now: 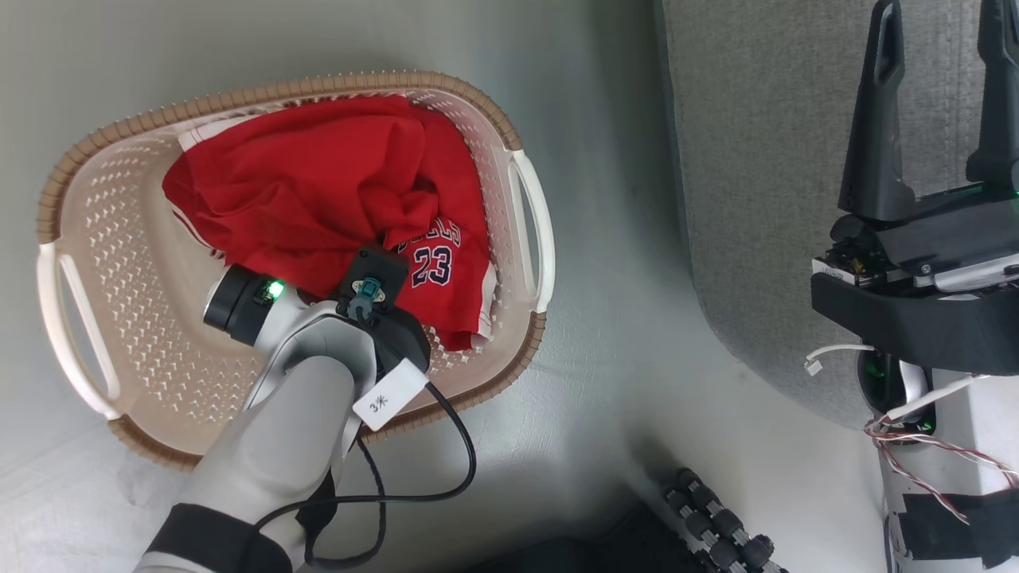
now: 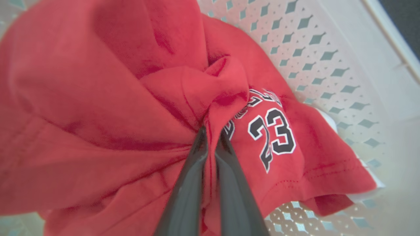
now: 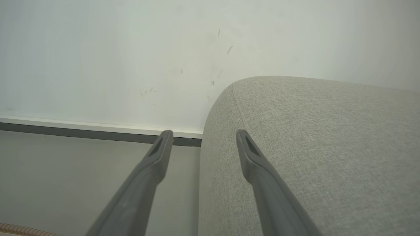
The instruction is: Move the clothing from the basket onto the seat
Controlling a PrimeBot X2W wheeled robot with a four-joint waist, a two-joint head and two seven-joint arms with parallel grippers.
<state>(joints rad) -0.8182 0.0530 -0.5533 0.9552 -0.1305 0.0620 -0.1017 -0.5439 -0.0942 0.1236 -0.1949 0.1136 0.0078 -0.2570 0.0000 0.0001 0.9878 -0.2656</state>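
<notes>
Grey floor (image 1: 621, 382): basket (image 1: 135, 263) set beside seat (image 1: 756, 159). Clothing (image 2: 82, 98) is pinched at a fold by left gripper (image 2: 210, 131), likely for lifting; right gripper (image 3: 201, 134) is spread wide, empty.

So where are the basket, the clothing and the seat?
basket (image 1: 358, 80): head view, on its brown rim.
clothing (image 2: 82, 114): left wrist view, on the plain red folds at the left.
seat (image 3: 328, 137): right wrist view, on its grey top.

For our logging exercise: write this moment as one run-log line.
left gripper: shut on clothing | clothing: in basket | right gripper: open, empty, near seat
</notes>
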